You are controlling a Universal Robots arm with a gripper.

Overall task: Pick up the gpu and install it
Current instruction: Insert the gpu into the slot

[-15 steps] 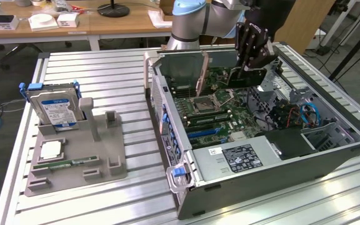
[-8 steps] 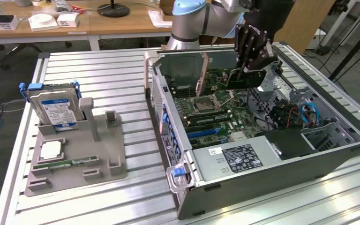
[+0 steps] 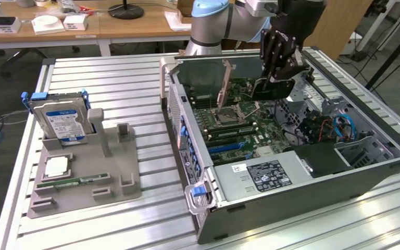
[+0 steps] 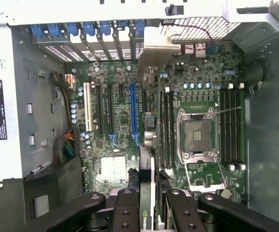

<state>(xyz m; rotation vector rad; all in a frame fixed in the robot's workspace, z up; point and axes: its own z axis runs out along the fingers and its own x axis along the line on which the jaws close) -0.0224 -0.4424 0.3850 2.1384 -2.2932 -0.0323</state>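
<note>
Thin flat dark gpu [image 3: 266, 90] with silver end bracket, held over open grey tower case [image 3: 290, 188].
Clamped between black gripper [image 3: 280, 74] fingers; in exterior view, at 1 o'clock of square silver CPU socket [image 3: 228, 115], above green motherboard [image 4: 207, 60]. Judged mid-transfer, not yet seated. Next move likely calls for lining card edge over long blue slot [image 4: 133, 113], bracket toward case rear.

Diffuse overhead room light illuminates both views evenly, producing white glare on the slatted aluminium table [image 3: 387, 208] at the exterior view's right, soft shadow within the computer case [image 3: 290, 205], and deep shade on the gpu [image 4: 148, 179].
</note>
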